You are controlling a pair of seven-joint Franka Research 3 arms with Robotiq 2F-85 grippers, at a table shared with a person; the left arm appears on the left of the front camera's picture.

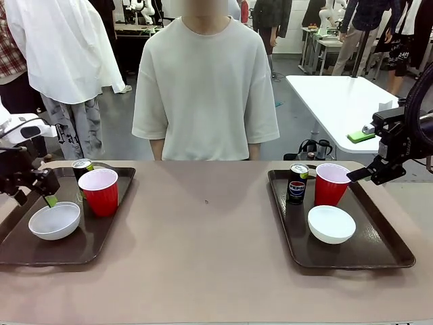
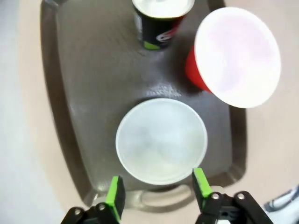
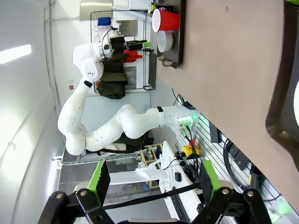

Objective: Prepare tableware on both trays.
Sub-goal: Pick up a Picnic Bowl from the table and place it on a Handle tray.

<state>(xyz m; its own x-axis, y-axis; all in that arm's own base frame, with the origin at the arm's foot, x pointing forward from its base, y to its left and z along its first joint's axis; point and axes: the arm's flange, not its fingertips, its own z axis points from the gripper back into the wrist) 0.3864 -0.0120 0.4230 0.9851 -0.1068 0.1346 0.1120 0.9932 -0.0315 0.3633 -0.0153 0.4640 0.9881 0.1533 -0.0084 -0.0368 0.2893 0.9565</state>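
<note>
On the left tray (image 1: 101, 233) a white bowl (image 1: 54, 221) is seen at the near-left part, a red cup (image 1: 99, 191) just beside it toward the far side, and a dark can (image 1: 82, 167) behind the cup. On the right tray (image 1: 379, 247) a second white bowl (image 1: 331, 224) is set near the middle, with a second red cup (image 1: 331, 183) and a second can (image 1: 298, 183) side by side behind it. Each tray is thus seen to carry one bowl, one cup and one can, so the setting is judged complete or nearly so.

The left gripper (image 2: 159, 190) is held above the near rim of the left bowl with its jaws wide and nothing between them. The right gripper (image 3: 152, 183) is also spread wide and empty; in the front view it is seen just beside the right cup, off to the cup's outer side.

The step in hand is judged to be release and retreat. The left gripper would best be lifted straight up before any sideways motion, so that the bowl is not dragged and the nearby cup is not tipped.

A Pepsi logo can be read on the right can; the print on the left can is too blurred to be read.
</note>
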